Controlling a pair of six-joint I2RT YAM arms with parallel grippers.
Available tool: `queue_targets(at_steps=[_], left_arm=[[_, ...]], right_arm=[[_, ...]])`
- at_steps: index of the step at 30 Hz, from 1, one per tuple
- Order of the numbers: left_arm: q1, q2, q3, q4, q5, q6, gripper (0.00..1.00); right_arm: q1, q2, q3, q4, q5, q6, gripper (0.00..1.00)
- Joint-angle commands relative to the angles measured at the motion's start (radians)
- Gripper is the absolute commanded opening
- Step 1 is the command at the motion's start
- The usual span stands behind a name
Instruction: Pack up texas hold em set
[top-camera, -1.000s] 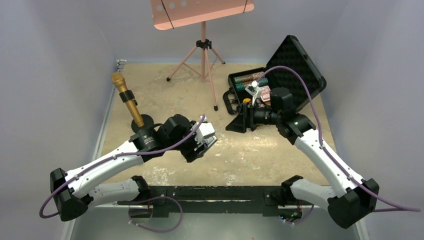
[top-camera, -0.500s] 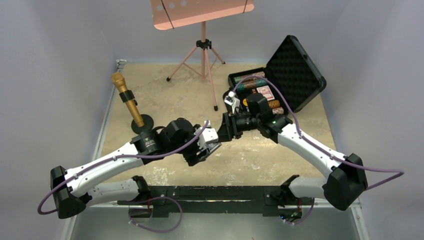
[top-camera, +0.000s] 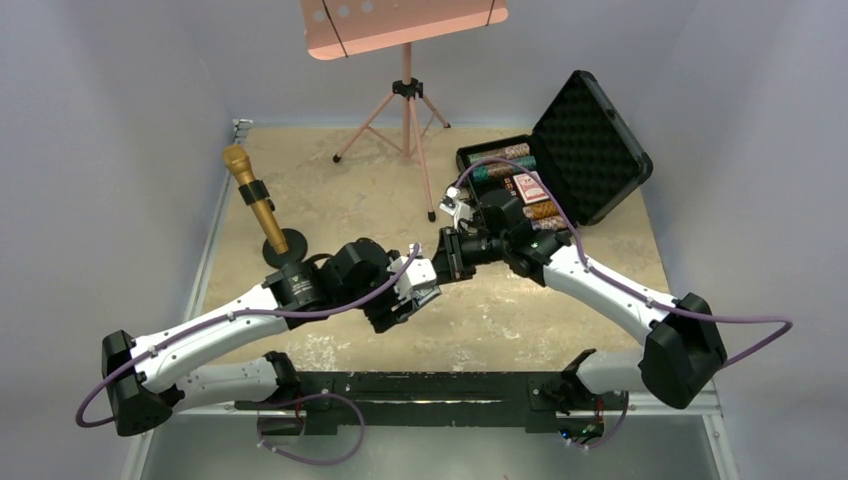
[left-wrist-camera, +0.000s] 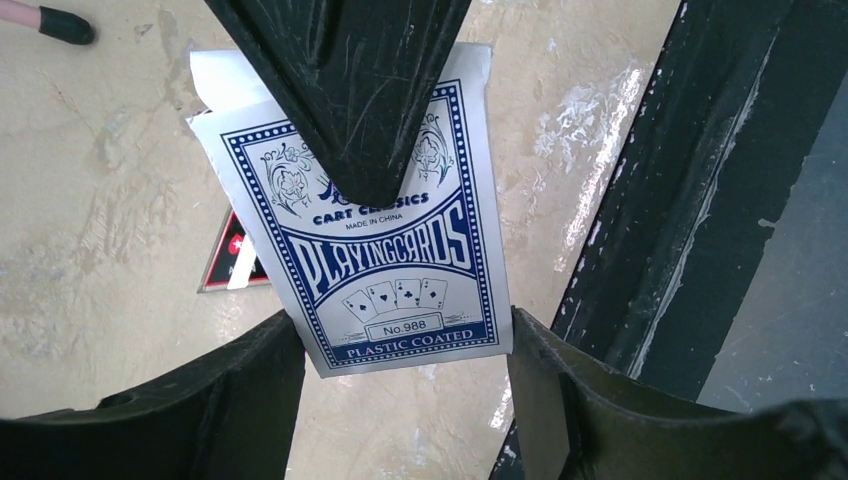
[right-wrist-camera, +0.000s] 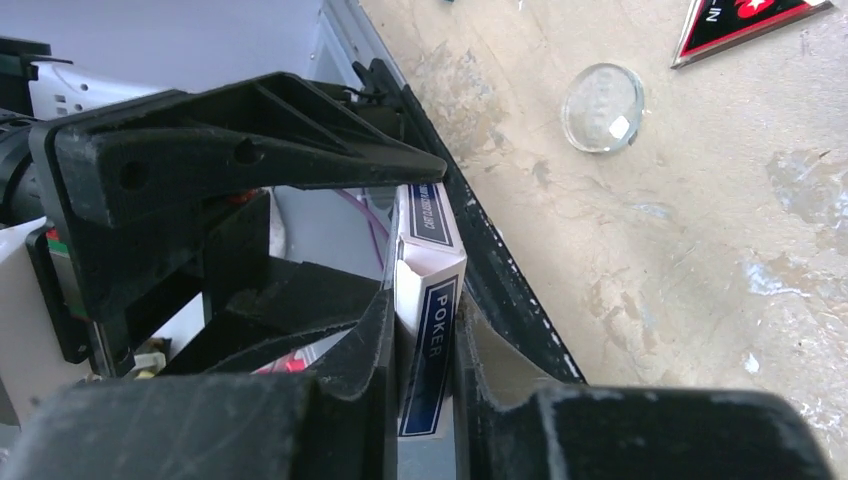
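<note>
A blue card deck (left-wrist-camera: 390, 260) hangs above the table between the fingers of my left gripper (left-wrist-camera: 400, 335), which presses on its two lower side edges. My right gripper (right-wrist-camera: 425, 310) has come in from the other end and is shut on the deck's (right-wrist-camera: 428, 340) faces; one of its fingers (left-wrist-camera: 350, 90) covers the deck's top. Both grippers meet at mid-table (top-camera: 430, 275). The black case (top-camera: 590, 140) stands open at the back right with striped chips (top-camera: 500, 158) and a red deck (top-camera: 528, 187) inside. The triangular red-black button (left-wrist-camera: 232, 262) lies on the table below.
A gold microphone (top-camera: 255, 200) on a round base stands at the left. A pink music stand (top-camera: 405, 20) on a tripod is at the back centre. A clear disc (right-wrist-camera: 602, 107) lies on the table near the button (right-wrist-camera: 740, 25). The black base rail (left-wrist-camera: 680, 200) runs along the near edge.
My right arm swung left from the case to the left gripper and closed on the blue deck. The left gripper kept its hold and shifted slightly.
</note>
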Motion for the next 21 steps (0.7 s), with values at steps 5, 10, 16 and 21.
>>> queue_targets(at_steps=[5, 10, 16, 21], left_arm=[[0.007, -0.043, 0.042, 0.057, -0.081, -0.063, 1.00], [0.129, -0.152, 0.023, 0.119, -0.003, -0.113, 1.00], [0.270, -0.204, 0.017, 0.160, -0.067, -0.210, 1.00], [0.280, -0.159, 0.028, 0.132, -0.262, -0.247, 1.00]], right_arm=[[-0.009, -0.120, 0.022, 0.034, 0.265, 0.039, 0.00], [-0.147, -0.187, -0.030, 0.074, 0.455, 0.103, 0.00], [-0.227, -0.281, -0.125, 0.205, 0.861, 0.263, 0.00], [-0.246, -0.228, -0.159, 0.359, 1.141, 0.436, 0.00]])
